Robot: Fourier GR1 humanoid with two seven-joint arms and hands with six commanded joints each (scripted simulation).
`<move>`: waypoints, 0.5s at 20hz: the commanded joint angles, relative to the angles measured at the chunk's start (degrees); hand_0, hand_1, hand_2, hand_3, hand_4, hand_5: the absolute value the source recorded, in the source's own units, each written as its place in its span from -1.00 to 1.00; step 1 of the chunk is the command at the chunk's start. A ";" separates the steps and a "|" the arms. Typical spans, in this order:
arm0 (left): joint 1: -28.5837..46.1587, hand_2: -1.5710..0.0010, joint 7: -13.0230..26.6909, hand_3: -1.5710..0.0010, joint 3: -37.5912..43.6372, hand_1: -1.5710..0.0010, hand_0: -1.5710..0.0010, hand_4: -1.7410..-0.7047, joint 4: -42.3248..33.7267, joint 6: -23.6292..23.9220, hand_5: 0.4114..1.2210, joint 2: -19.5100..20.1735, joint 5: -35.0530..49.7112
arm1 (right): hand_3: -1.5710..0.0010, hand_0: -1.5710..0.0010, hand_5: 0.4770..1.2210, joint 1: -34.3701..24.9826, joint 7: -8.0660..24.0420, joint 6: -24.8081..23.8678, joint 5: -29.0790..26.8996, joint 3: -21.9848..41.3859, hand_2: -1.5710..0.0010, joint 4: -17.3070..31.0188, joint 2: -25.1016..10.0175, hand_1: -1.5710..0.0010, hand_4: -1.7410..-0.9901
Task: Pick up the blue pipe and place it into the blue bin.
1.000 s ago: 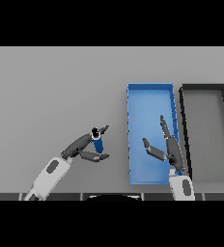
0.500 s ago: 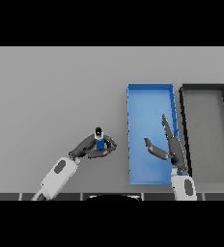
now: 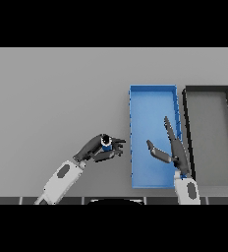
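Observation:
A short blue pipe [image 3: 106, 143] with a pale open end shows between the fingers of my left hand [image 3: 94, 148], which is curled round it. That hand sits over the grey table, a short way left of the blue bin [image 3: 134, 147]. The bin is a long rectangular tray with nothing lying in it. My right hand [image 3: 171, 149] hovers over the bin's lower right part, fingers straight and thumb spread, holding nothing.
A black bin [image 3: 187, 123] of the same shape stands right beside the blue one, at the table's right edge. Grey table [image 3: 57, 93] stretches to the left and behind both hands.
My left hand has carried the pipe to the right, closer to the blue bin's left wall. The right hand has hardly moved.

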 commanded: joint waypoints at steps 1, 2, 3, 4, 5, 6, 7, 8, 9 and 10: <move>-0.39 -0.94 0.37 -0.84 -0.25 -0.94 -0.93 -0.96 -0.95 0.28 0.95 -0.25 -0.10 | 1.00 1.00 -0.65 -0.22 0.49 -0.05 -0.02 -0.59 1.00 0.72 -0.52 1.00 0.49; -0.37 -0.95 0.55 -0.85 -0.43 -0.95 -0.94 -0.97 -1.82 0.10 0.96 -0.03 0.09 | 1.00 1.00 -0.66 0.08 0.28 -0.41 0.41 -0.21 1.00 0.62 -0.07 1.00 0.50; -0.93 -0.96 1.30 -0.86 -0.67 -0.96 -0.95 -0.98 -3.08 0.23 0.97 -0.54 0.42 | 1.00 1.00 -0.66 0.11 -0.19 -0.37 0.68 0.04 1.00 0.56 -0.03 1.00 0.52; -0.88 -0.97 1.77 -0.87 -1.01 -0.97 -0.96 -0.98 -4.51 0.03 0.97 -0.39 0.59 | 1.00 1.00 -0.66 0.70 -0.85 -0.35 0.62 0.01 1.00 0.39 -0.05 1.00 0.54; -1.90 -0.98 3.36 -0.88 -0.95 -0.97 -0.97 -0.98 -4.64 0.18 0.98 -0.56 0.06 | 1.00 1.00 -0.67 0.70 -0.73 -0.48 0.70 0.08 1.00 0.10 0.06 1.00 0.56; -1.64 -0.98 4.21 -0.89 -1.17 -0.98 -0.98 -0.99 -5.97 0.05 0.98 -0.29 0.00 | 1.00 1.00 -0.67 0.67 -0.70 -0.53 0.51 -0.33 1.00 0.13 -0.24 1.00 0.58; -1.24 -0.98 4.95 -0.89 -1.42 -0.98 -0.98 -0.99 -6.88 -0.15 0.99 -0.08 -0.09 | 1.00 1.00 -0.67 0.34 -0.54 -0.68 0.91 -0.15 1.00 0.62 -0.13 1.00 0.59; -2.29 -0.99 6.79 -0.90 -1.17 -0.99 -0.98 -0.99 -7.06 0.01 0.99 -0.35 -0.22 | 1.00 1.00 -0.66 0.32 -1.11 -0.59 0.93 -0.12 1.00 0.41 -0.25 1.00 0.60; -2.21 -0.99 7.30 -0.90 -1.24 -0.99 -0.99 -0.99 -7.94 -0.09 0.99 -0.25 -0.27 | 1.00 1.00 -0.66 0.36 -1.39 -0.53 0.71 -0.54 1.00 0.56 -0.65 1.00 0.61; -2.09 -0.99 7.82 -0.90 -1.33 -0.99 -0.99 -0.99 -8.71 -0.39 0.99 0.10 -0.38 | 1.00 1.00 -0.65 -0.20 -1.25 -0.65 0.65 -0.81 1.00 0.50 -0.88 1.00 0.62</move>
